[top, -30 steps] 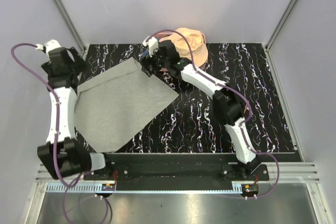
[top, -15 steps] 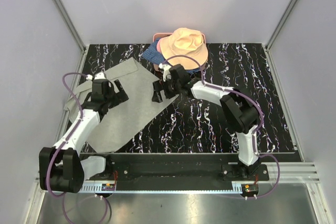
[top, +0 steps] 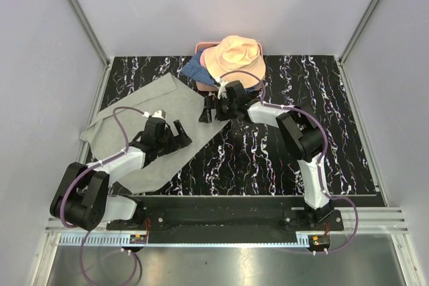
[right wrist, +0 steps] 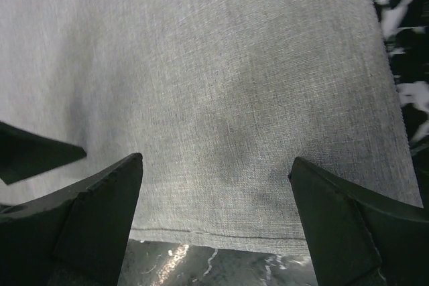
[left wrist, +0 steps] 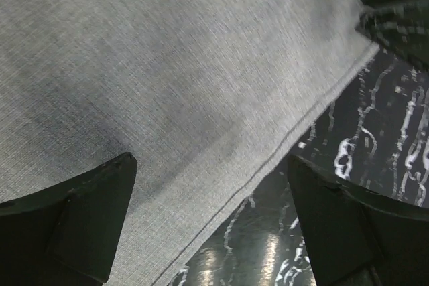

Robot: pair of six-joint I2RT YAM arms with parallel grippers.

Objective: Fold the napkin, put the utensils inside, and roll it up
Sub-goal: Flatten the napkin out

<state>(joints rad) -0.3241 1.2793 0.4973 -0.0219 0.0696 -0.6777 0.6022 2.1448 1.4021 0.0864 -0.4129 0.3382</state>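
Both left pincer [top: 182, 134] and right pincer [top: 204, 110] hang over the napkin [top: 164, 98] edge.

Light-grey woven napkin [right wrist: 221, 98] across most of the frame, hemmed edge at 6 o'clock. Black white-veined surface [right wrist: 412, 45] at 3 o'clock. Right gripper [right wrist: 214, 162] spread wide, dark tips at 7 and 5 o'clock.

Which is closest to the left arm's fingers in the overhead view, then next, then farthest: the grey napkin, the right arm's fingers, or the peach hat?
1. Grey napkin: directly beneath the left arm's fingers, on the left side.
2. Right arm's fingers: a little beyond, over the napkin's right corner.
3. Peach hat: farthest, at the back.
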